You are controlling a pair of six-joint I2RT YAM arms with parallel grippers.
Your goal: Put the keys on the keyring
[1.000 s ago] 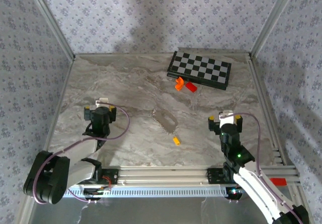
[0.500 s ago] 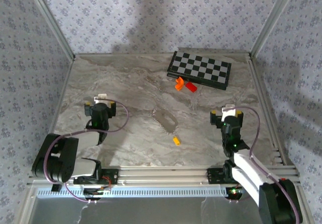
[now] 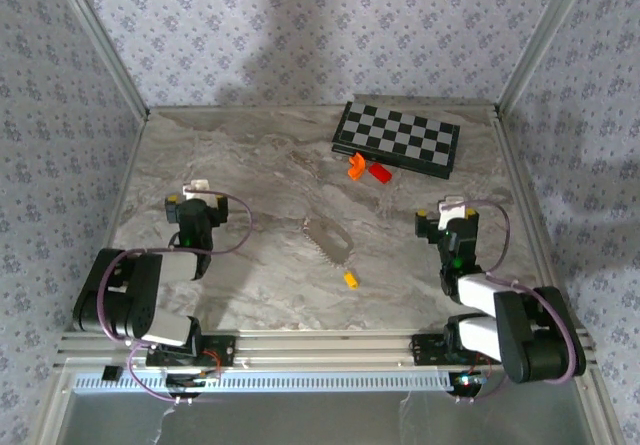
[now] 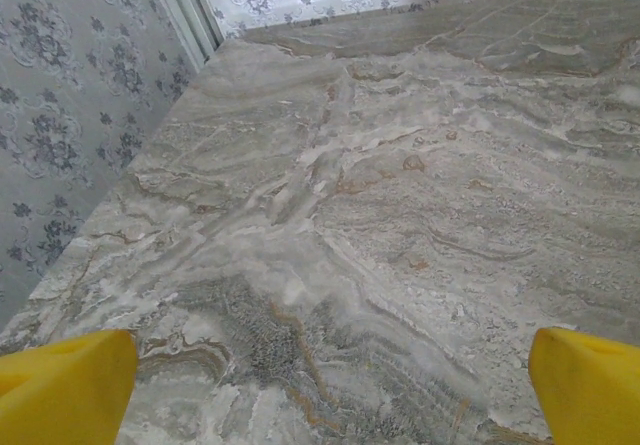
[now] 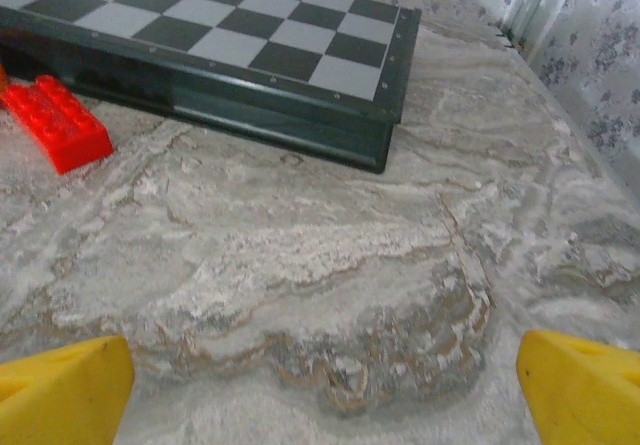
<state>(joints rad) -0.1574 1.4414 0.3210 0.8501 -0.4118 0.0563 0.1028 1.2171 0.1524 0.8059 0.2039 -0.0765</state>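
Desk [image 3: 250, 165] grey-beige marble veining — chessboard [image 3: 398, 137] black-and-white checks, dark edge. Brick [image 3: 380, 173] red, block [image 3: 355, 168] orange, small piece [image 3: 351, 279] orange-yellow, keys [image 3: 328, 238] dull grey. Walls [image 3: 300, 35] — grey floral wallpaper.

Soft, even light, with a faint shadow on the back wall [image 3: 270, 65] at top centre; fingertips [image 4: 60, 390] of the left gripper [image 4: 325, 390] blur in the lower corners.
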